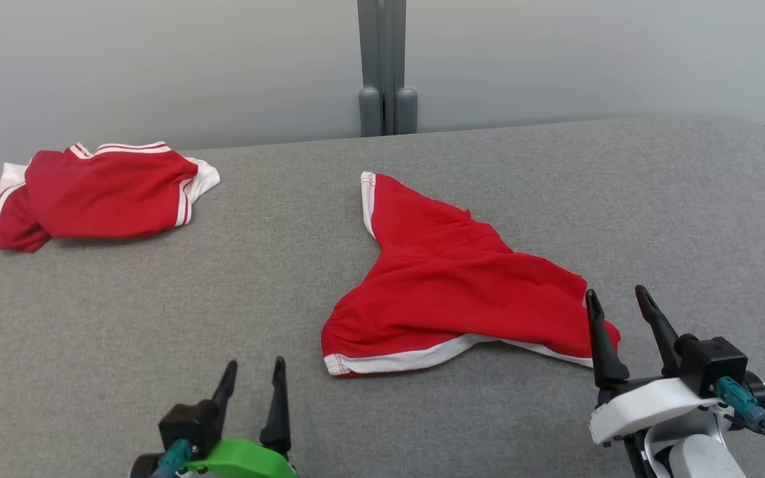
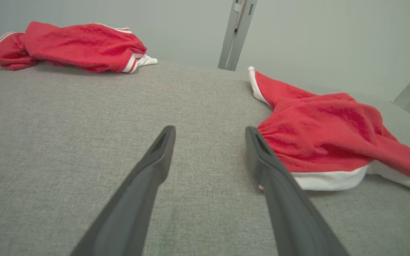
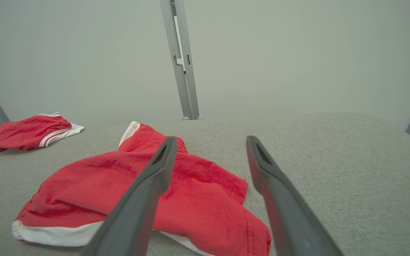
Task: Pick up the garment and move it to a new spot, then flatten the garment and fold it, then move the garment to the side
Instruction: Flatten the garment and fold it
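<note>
Mid-table, crumpled red garment (image 1: 449, 285) (white-trimmed)

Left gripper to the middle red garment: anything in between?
Nothing. Between the left gripper and the middle red garment there is just a bare strip of the grey table, as the head view shows; the left wrist view agrees.

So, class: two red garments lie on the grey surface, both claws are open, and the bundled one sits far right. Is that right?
No. The bundled garment sits far left, not far right, as the head view shows. The rest stands.
</note>
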Available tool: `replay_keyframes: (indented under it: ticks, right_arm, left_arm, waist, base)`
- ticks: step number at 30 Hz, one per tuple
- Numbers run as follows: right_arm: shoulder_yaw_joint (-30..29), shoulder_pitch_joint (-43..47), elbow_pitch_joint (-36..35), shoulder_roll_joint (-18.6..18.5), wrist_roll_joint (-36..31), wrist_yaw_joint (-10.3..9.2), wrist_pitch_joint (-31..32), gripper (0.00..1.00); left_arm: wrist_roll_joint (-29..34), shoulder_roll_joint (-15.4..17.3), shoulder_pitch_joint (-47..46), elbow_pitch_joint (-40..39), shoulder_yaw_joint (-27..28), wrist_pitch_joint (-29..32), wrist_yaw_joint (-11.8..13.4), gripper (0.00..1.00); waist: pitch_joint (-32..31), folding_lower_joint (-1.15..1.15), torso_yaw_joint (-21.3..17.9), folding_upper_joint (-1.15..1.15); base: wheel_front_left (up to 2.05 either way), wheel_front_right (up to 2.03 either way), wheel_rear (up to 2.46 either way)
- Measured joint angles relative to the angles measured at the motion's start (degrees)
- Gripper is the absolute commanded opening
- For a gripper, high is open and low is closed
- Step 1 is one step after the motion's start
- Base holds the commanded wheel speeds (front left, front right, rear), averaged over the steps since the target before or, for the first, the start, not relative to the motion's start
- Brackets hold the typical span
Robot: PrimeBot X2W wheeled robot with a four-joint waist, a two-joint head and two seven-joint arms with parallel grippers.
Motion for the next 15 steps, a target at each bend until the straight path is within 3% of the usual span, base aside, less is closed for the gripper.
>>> replay_keyframes:
  ticks: [6, 15]
  right_arm:
    - [-0.03, 0.04, 1.09, 0.00, -0.40, 0.00, 0.00, 1.00]
    - [0.27, -0.84, 1.94, 0.01, -0.70, 0.00, 0.00, 1.00]
  left_arm:
    - [-3.23, -0.11, -2.47, 7.64, -6.81, 0.53, -1.31, 1.00]
    - [-7.66, -0.11, -9.49, 16.75, -10.48, 0.94, -1.42, 1.00]
  waist:
    - [1.08, 0.00, -1.18, 0.00]
    - [3.72, 0.00, -4.57, 0.00]
  base:
    - [0.00, 0.00, 0.00]
    - [0.00, 0.00, 0.00]
